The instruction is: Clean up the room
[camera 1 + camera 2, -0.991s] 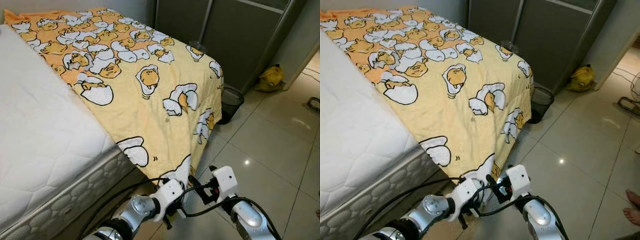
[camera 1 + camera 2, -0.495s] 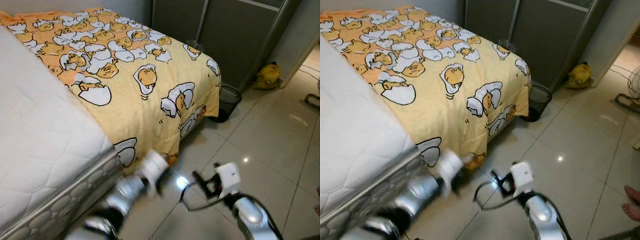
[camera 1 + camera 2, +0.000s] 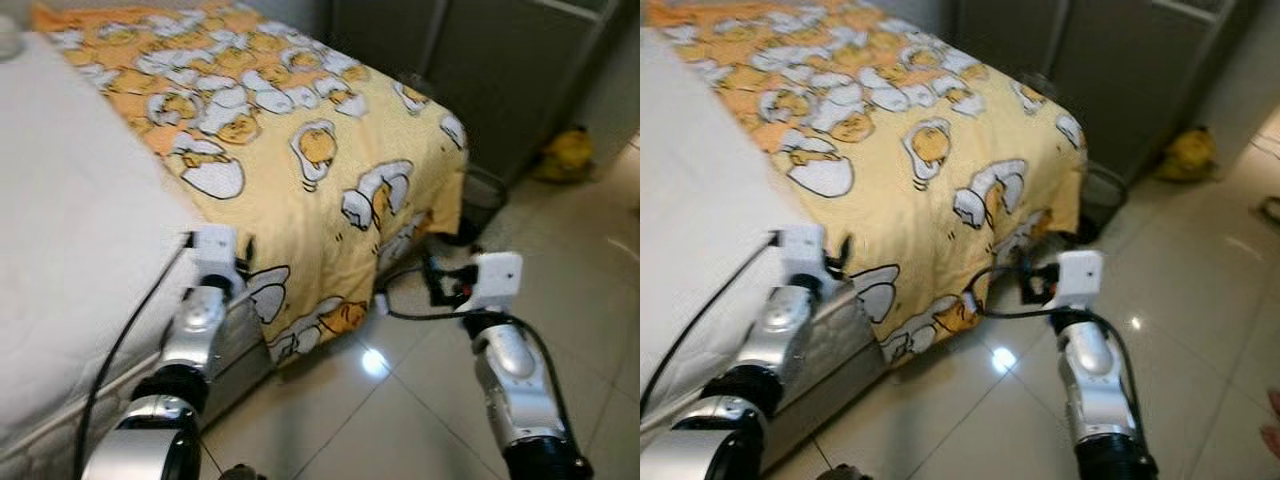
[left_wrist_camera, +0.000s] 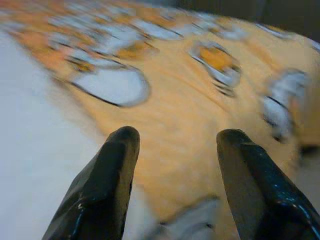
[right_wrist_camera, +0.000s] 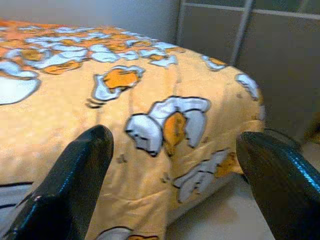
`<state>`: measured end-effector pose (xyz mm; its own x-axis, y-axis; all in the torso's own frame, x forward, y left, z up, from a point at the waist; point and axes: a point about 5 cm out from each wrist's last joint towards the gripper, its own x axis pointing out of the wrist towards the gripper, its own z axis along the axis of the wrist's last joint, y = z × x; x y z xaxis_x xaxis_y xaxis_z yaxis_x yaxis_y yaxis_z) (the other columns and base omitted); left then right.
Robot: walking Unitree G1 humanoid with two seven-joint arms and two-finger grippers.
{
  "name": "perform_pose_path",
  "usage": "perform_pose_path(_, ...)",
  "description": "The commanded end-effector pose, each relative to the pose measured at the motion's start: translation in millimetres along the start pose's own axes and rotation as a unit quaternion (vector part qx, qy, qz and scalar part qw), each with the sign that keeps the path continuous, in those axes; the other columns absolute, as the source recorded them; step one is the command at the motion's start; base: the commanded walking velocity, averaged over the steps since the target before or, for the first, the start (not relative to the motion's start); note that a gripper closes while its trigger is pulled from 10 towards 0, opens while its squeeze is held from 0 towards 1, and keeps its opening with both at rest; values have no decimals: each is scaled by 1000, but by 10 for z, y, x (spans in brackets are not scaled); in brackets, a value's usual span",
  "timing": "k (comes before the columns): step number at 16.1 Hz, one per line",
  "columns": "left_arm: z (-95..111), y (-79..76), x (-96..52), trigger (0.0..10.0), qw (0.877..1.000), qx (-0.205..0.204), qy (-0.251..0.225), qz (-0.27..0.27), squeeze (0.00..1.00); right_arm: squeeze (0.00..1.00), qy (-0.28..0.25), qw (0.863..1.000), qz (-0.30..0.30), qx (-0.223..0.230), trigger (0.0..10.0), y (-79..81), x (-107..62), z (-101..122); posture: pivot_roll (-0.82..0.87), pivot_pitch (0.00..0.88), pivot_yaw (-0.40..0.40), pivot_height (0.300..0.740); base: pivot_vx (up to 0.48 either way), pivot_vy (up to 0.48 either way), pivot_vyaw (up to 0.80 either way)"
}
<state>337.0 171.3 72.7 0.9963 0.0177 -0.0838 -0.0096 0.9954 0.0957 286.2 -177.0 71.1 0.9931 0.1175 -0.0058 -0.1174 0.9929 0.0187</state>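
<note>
Covering the bed's right half, yellow blanket (image 3: pixel 300 190) with egg cartoons drapes over the foot edge toward the floor (image 3: pixel 420 420); bare white mattress (image 3: pixel 70 240) at 9 o'clock. Left gripper (image 4: pixel 172 145) hovers at the blanket's near edge, jaws wide, holding nothing. Right gripper (image 5: pixel 175 150) faces the hanging corner, jaws wide, empty. Dark bin (image 3: pixel 485 195) at 2 o'clock; yellow toy (image 3: pixel 568 155) beyond.
</note>
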Motion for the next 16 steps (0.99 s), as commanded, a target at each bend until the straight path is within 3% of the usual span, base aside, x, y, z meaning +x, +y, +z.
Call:
perform_pose_path(1, 24, -78, -4, 10000, 1000, -8, 2, 26, 0, 0, 15, 1000, -12, -2, 10000, -71, -50, -69, 21, 0, -56, 740, 0, -446, 556)
perform_pose_path(2, 59, -154, -13, 10000, 999, -29, 0, 32, 0, 0, 20, 1000, -16, -2, 10000, -58, -62, -99, 21, 0, -50, 740, 0, -461, 569)
perform_pose_path(4, 145, -229, -21, 10000, 999, -27, -21, 23, 0, 0, 16, 1000, -13, -8, 10000, -25, -67, -91, 12, 0, -43, 740, 0, -446, 569)
perform_pose_path(8, 116, -179, -51, 10000, 998, 38, -15, 39, 0, 0, 6, 1000, -25, 6, 10000, -58, -49, -50, 16, 0, -50, 740, 0, -451, 569)
perform_pose_path(9, 97, -147, -57, 10000, 998, 39, -8, 45, 0, 255, 5, 1000, -21, 9, 10000, -57, -49, -52, 24, 0, -55, 740, 0, -465, 569)
perform_pose_path(10, 76, -101, -75, 10000, 998, 32, -3, 48, 1000, 1000, 6, 1000, -10, 9, 10000, -45, -62, -65, 33, 0, -55, 740, 0, -469, 500)
perform_pose_path(13, 13, -70, -172, 10000, 998, 42, -9, 38, 1000, 1000, 12, 1000, -4, 9, 10000, -17, -119, -116, 24, 0, -38, 740, 0, -449, 492)
perform_pose_path(16, -112, 37, -488, 10000, 999, 31, -26, 21, 1000, 1000, 34, 999, 22, -15, 10000, -42, -451, -281, 21, 0, -34, 740, 0, -418, 494)
